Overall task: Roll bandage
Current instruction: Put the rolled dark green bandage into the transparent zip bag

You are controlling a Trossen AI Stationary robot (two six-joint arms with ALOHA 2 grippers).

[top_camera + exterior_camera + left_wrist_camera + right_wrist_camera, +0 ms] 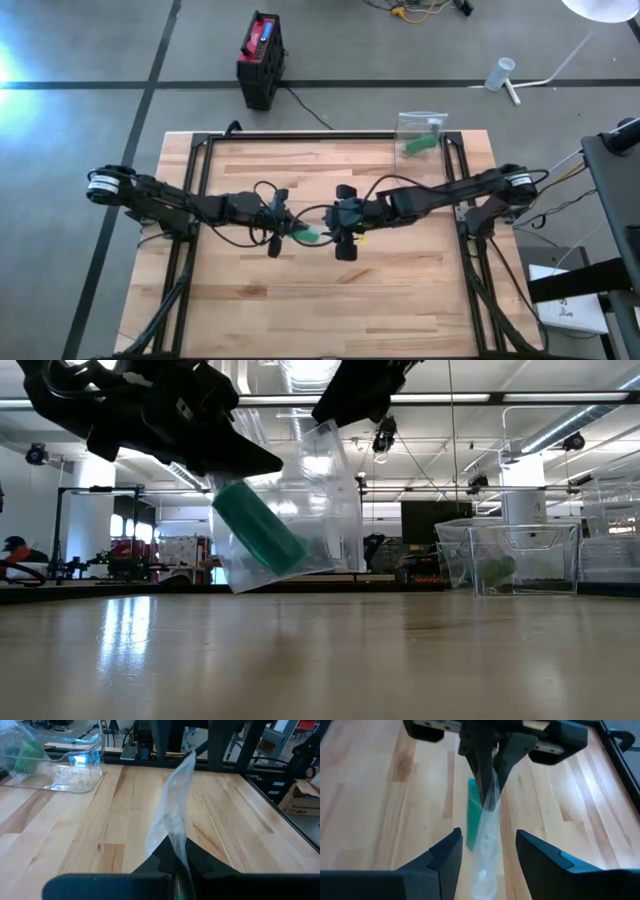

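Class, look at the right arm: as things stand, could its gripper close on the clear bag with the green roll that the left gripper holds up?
Probably yes: the right gripper is open with the clear bag hanging between its fingers, nothing between them.

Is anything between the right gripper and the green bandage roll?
Yes: the clear plastic bag encloses the green bandage roll. The shut left gripper pinches it aloft; the open right gripper straddles its free end.

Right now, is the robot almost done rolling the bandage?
Not yet, it looks early. Done: a clear plastic bag with the green bandage roll inside is lifted off the table. In hand: the left pincer pinches the bag shut, while the right pincer stands open around its other end. Left: getting the bandage out and rolling it.
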